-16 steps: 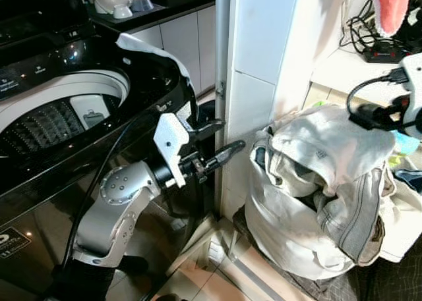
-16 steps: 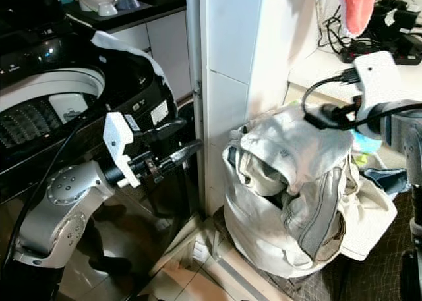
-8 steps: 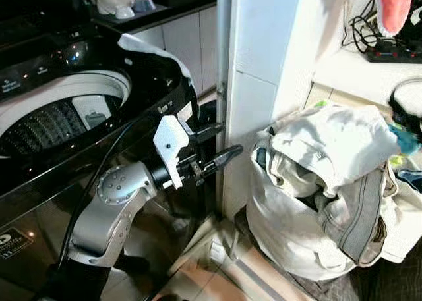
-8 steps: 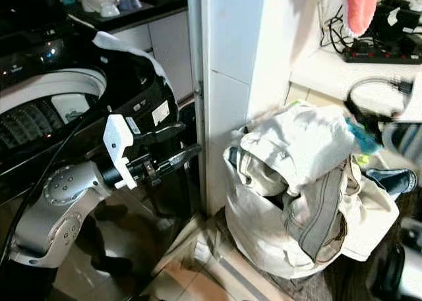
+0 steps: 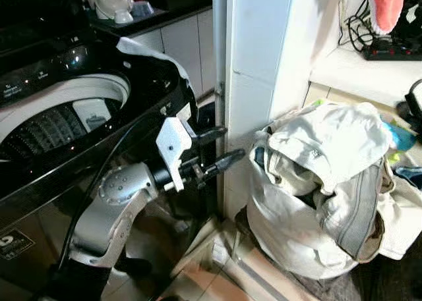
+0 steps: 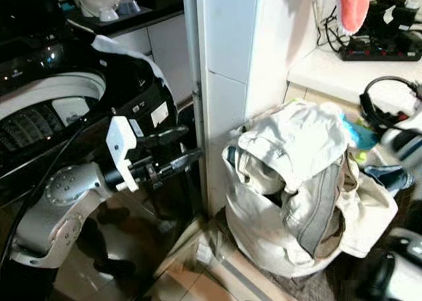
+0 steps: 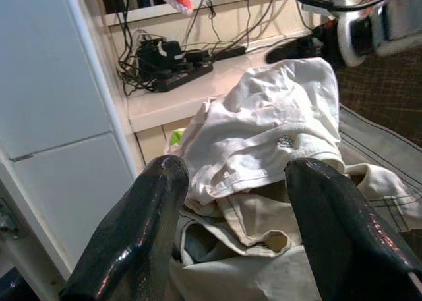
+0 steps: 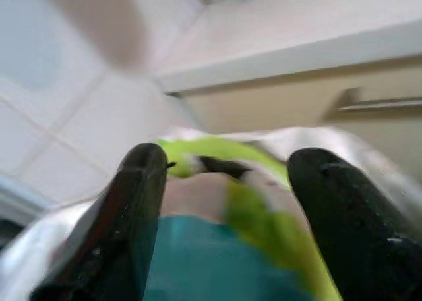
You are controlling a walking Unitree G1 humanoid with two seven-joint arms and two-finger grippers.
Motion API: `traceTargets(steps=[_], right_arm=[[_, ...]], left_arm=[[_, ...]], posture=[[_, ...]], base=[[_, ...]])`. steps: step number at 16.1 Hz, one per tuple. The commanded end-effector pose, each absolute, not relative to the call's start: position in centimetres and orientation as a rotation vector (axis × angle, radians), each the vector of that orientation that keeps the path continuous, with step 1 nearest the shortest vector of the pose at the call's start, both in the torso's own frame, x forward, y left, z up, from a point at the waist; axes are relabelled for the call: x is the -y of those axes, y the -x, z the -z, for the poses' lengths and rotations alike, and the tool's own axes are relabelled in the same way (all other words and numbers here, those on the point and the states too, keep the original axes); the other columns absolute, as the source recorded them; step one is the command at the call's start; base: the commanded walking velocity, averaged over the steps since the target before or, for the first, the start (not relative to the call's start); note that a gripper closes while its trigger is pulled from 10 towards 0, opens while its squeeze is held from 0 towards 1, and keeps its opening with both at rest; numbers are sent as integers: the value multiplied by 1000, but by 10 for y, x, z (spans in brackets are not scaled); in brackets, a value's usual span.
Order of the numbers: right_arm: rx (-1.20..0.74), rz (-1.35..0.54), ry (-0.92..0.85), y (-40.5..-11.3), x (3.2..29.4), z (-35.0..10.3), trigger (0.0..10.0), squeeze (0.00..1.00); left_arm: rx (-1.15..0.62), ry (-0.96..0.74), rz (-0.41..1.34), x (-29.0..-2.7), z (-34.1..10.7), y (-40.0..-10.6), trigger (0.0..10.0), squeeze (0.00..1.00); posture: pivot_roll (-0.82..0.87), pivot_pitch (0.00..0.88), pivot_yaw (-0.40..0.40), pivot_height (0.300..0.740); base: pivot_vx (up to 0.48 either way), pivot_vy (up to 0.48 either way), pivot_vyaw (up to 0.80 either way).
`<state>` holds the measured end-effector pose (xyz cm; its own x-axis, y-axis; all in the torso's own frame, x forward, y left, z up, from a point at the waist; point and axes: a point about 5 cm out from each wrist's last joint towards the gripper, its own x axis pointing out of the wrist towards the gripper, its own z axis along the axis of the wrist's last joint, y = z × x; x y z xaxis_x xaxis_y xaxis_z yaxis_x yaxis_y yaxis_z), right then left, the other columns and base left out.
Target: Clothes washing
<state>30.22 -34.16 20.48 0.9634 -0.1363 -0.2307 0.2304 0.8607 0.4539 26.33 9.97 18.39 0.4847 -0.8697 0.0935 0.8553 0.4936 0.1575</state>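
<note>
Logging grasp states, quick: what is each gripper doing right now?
Left gripper: open, holding nothing, beside the washing machine.
Right gripper: open, holding nothing.

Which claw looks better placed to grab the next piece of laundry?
Probably the left claw: open, empty, held between the washer and the laundry bag, aimed at the white garment.

My right wrist view is smeared by blur: beyond my two black right fingers I make out only lime-green and teal cloth under a pale counter edge, with no detail. In the right eye view my right arm is a blurred silver streak cut off by the frame's edge. The red-and-white hanging fabric is cropped at the top. The open drum of the black top-loading washing machine runs off the side.
</note>
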Motion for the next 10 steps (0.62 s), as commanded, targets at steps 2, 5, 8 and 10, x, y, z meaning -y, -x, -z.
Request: traceTargets(steps=[2,5,8,10], right_arm=[[-149,193,-536,-301,342,-205,10000,1000],[-209,393,-548,-298,348,-188,10000,831],[-301,374,-645,-299,347,-164,10000,0],[-391,412,-751,-296,346,-150,10000,0]], left_arm=[[188,-111,1065,-99,-190,-262,10000,0],[184,-102,1069,-99,-190,-260,10000,0],[185,-102,1089,-95,-190,-260,10000,0],[169,-103,1099,-95,-189,-260,10000,0]], posture=[[-6,0,54,740],[-11,0,61,740],[-20,0,68,740],[-15,0,65,740]], base=[[0,0,0],[0,0,0],[0,0,0],[0,0,0]])
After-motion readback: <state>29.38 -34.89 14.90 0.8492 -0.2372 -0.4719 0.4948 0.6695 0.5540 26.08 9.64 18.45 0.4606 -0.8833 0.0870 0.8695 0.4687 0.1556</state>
